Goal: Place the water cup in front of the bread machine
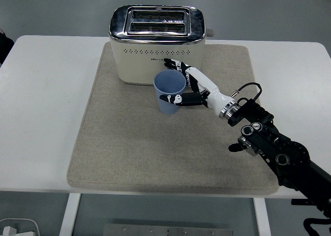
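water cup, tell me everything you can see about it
The water cup is a plain light blue tumbler, plastic by its look, with no handle and an open top that looks empty. It stands upright on the beige mat, just in front of the cream toaster, toward its right half. The right robot hand wraps it from the right, with fingers behind it and the thumb across its front.
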